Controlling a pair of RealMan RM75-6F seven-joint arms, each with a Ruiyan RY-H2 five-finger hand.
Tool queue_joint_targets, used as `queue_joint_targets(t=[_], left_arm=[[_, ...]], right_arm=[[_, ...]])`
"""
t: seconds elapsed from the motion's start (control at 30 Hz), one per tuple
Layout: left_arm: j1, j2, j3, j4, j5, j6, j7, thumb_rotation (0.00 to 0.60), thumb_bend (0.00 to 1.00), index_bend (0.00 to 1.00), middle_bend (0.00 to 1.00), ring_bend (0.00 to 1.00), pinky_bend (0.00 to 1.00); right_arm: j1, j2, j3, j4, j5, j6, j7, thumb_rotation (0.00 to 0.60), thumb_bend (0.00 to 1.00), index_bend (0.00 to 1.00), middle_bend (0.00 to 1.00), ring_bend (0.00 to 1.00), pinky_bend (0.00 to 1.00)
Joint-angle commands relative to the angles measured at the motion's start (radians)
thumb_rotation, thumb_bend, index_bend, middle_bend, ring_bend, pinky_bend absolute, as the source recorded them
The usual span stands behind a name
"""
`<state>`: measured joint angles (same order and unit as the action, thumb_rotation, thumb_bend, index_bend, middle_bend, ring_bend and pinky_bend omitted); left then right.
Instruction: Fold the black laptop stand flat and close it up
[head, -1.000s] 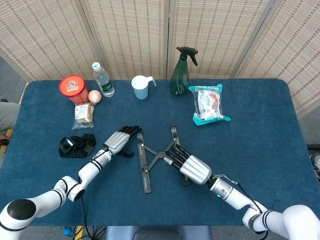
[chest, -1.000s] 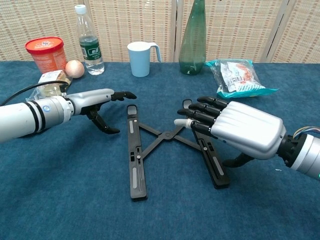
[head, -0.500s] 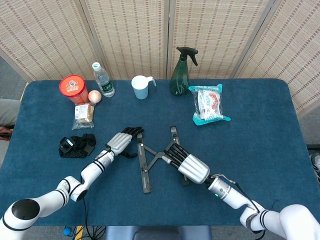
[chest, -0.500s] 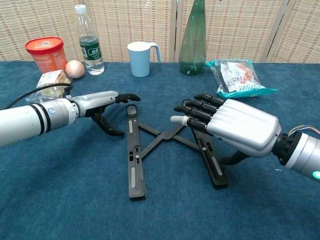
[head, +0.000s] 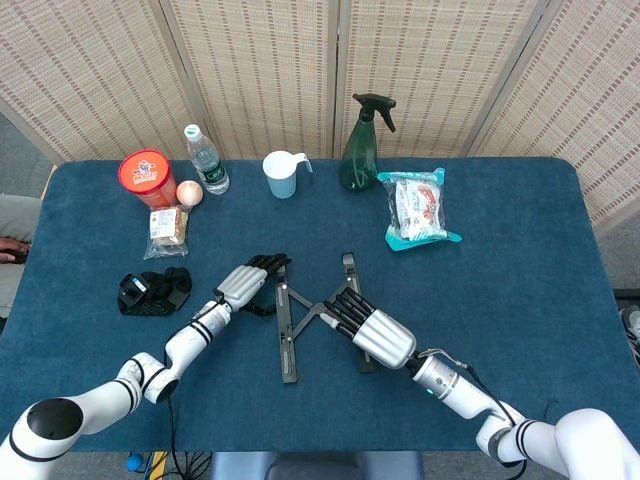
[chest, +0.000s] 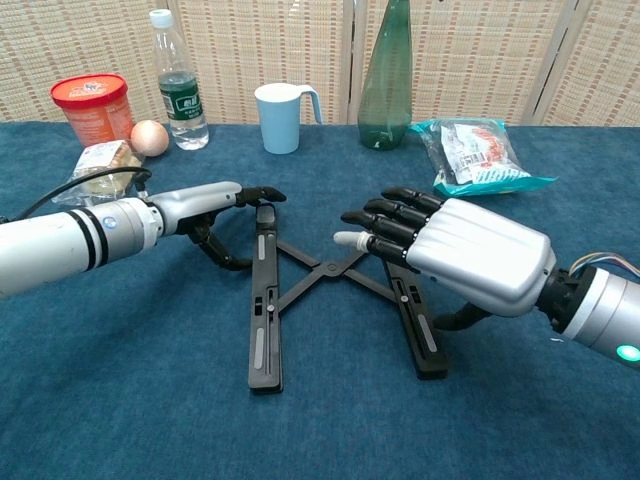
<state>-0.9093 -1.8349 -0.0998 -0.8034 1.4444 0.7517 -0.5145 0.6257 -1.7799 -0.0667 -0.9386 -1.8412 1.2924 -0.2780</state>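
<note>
The black laptop stand (head: 300, 316) lies spread open on the blue table, two long bars joined by crossed links (chest: 326, 268). My left hand (head: 248, 281) reaches in from the left, fingers stretched out. Its fingertips (chest: 268, 193) touch the far end of the left bar (chest: 263, 300), and the thumb points down beside it. My right hand (chest: 455, 250) hovers low over the right bar (chest: 412, 325) with fingers extended toward the links and the thumb curled down on the bar's outer side. Neither hand grips the stand. In the head view the right hand (head: 372, 328) covers most of the right bar.
Along the far side stand a red-lidded tub (head: 145, 173), a water bottle (head: 205, 159), a peach-coloured ball (head: 189, 192), a wrapped snack (head: 166, 228), a pale blue cup (head: 282, 175), a green spray bottle (head: 361, 146) and a snack bag (head: 418, 207). A black strap bundle (head: 153, 290) lies at the left.
My left hand slid right until its fingertips reached the far end of the left bar. The right hand moved left, and the right bar shifted left with it, the stand staying about as wide as before.
</note>
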Motion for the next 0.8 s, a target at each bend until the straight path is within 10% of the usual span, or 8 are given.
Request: queue_joint_targets(t=[0.03,0.8], left_arm=[[-0.001,-0.001,0.000,-0.001,0.000,0.000,0.000,0.600,0.23,0.00,0.00,0.00,0.00],[-0.004,0.005,-0.003,-0.031,-0.003,0.003,0.011,0.600,0.23,0.00,0.00,0.00,0.00]], right_arm=[[0.002,-0.005,0.004,0.001,0.000,0.005,0.000,0.600,0.00,0.00,0.00,0.00,0.00],[0.050,-0.093,0.044,0.037,0.007,0.019,-0.007,0.600,0.00,0.00,0.00,0.00,0.00]])
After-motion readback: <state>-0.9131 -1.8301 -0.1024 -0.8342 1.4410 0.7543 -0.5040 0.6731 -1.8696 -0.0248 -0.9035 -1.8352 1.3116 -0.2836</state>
